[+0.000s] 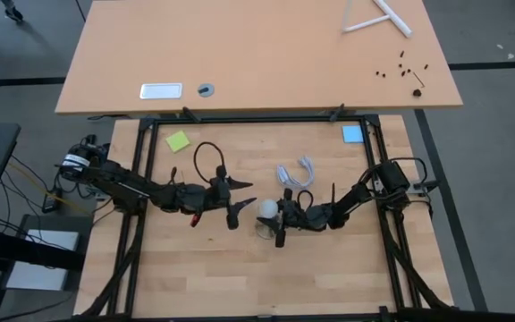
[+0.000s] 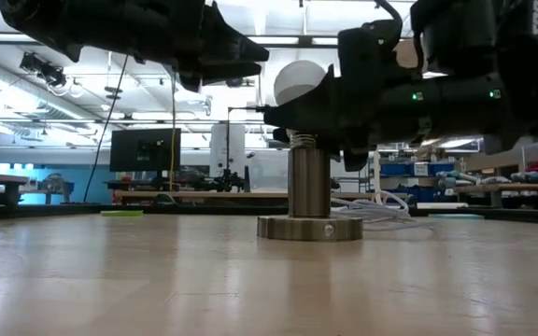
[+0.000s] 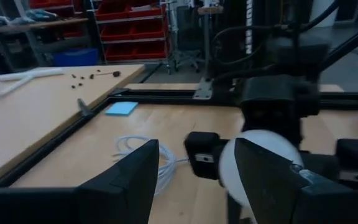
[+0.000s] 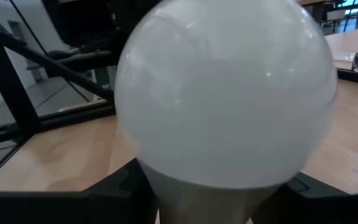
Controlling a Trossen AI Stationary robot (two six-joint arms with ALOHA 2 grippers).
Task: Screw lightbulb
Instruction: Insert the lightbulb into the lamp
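Gripping the lightbulb (image 1: pixel 267 210) low on its neck, the right gripper (image 1: pixel 280 217) holds it upright over the socket (image 2: pixel 309 187), threads showing. Keep it vertical and twist gently to avoid cross-threading. Left gripper (image 1: pixel 237 199) waits open just left.

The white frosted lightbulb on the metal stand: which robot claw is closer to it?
The right. The right gripper is around the white frosted lightbulb over the metal socket stand; the left gripper hovers open, just beside it.

Green sticky note (image 1: pixel 178 140), blue sticky note (image 1: pixel 352 134), coiled white cord (image 1: pixel 295 173).
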